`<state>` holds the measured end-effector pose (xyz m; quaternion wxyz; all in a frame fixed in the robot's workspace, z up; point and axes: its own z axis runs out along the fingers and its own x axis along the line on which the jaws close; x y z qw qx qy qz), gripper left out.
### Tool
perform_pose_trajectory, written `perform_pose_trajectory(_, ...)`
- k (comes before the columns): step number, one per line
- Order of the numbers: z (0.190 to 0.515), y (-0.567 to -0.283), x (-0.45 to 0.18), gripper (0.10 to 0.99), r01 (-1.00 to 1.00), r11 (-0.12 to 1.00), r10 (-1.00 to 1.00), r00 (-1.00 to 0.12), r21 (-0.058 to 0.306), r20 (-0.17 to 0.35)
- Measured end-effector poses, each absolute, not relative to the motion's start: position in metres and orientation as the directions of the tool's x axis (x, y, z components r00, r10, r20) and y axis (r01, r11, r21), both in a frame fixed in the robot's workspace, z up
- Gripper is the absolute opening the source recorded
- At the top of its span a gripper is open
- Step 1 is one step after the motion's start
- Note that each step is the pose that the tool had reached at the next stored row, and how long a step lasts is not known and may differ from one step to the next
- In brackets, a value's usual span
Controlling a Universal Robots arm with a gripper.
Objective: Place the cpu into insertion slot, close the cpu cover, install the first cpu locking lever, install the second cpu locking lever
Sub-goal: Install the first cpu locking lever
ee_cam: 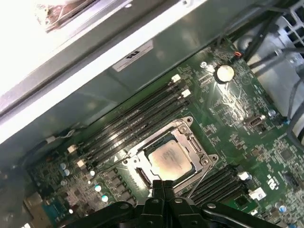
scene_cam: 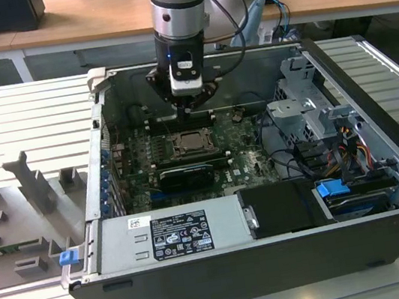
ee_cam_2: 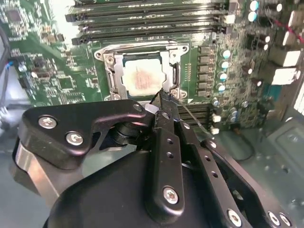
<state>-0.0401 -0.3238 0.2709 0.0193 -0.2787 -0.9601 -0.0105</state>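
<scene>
Exterior view is showing the gripper (scene_cam: 189, 105) hanging inside the open case (scene_cam: 277, 255), low over the board (scene_cam: 247, 164). The cpu (scene_cam: 189, 143) is lying flat in its socket near the board's middle, just beside the memory slots (ee_cam: 137, 121), with the cover (ee_cam_2: 115, 78) lying down around it. In both wrist views the fingers (ee_cam: 157, 187) are pressing together, narrow, gripping nothing, tips sitting at the socket's edge.

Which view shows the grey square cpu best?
The first wrist view: the small square grey metal cpu lies whole, evenly lit. In the second wrist view the cpu is glare-washed; in the exterior view it looks distant.
</scene>
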Motion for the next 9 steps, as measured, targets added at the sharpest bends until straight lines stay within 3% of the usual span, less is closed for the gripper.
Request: perform_pose_trajectory(9, 0.2707, -0.3238, -0.0401, 0.106, 0.322, 0.947, 0.322, -0.946, 0.009, 0.043)
